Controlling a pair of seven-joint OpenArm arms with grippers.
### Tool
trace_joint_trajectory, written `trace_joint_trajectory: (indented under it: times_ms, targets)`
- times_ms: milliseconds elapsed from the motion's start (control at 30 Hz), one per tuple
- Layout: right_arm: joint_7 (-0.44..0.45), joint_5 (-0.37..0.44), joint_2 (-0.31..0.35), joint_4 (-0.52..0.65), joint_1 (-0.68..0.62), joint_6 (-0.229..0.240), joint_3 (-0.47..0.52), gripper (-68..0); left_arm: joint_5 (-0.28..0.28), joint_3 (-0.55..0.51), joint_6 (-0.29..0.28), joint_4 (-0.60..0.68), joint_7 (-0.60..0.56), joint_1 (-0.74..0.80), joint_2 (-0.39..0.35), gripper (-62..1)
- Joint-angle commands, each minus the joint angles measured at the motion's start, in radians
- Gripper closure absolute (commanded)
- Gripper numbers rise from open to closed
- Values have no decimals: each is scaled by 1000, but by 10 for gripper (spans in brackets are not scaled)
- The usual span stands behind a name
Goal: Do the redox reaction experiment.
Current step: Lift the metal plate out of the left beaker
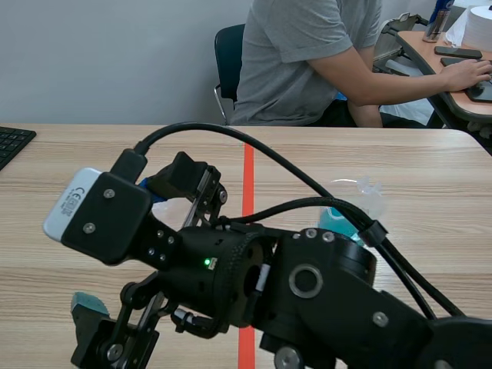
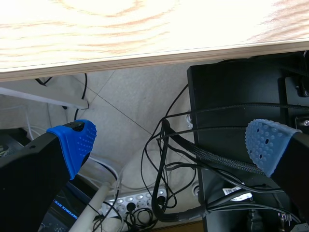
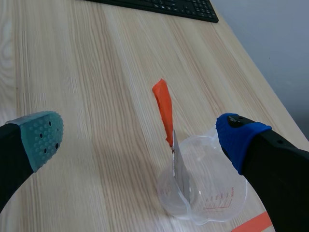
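wood table | beaker between spread right fingers | left fingers beyond edge

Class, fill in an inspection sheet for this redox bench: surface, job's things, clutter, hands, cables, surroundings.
Surface: wooden table, orange-red tape line down its middle.
Job's things: clear measuring cup with an orange-tagged metal strip standing in it; a second clear container, blue-green inside, right of the line.
Clutter: black keyboard at the table's left edge.
Hands: right hand open, cup beside its blue pad; left hand open, empty, off the table's edge.
Cables: black cable over the right arm; tangled leads and power strip on the floor.
Surroundings: person seated at another desk.
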Motion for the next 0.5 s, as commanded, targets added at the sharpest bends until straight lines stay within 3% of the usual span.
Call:
trace_joint_trajectory:
  times_ms: [0,133,267,467]
  targets:
    - [13,-5,-21,0,21,-3,7,-679,-6,-2,-2,13,-13,5,0,-623]
    - [15,-16,-60,-42,29,-13,6,-679,-6,-2,-2,13,-13,5,0,-623]
    - [15,-18,-80,-78,59,-84,-13,-679,-6,-2,-2,13,-13,6,2,-623]
    - [24,-18,-87,-103,73,-119,-12,-679,-6,-2,-2,13,-13,5,2,-623]
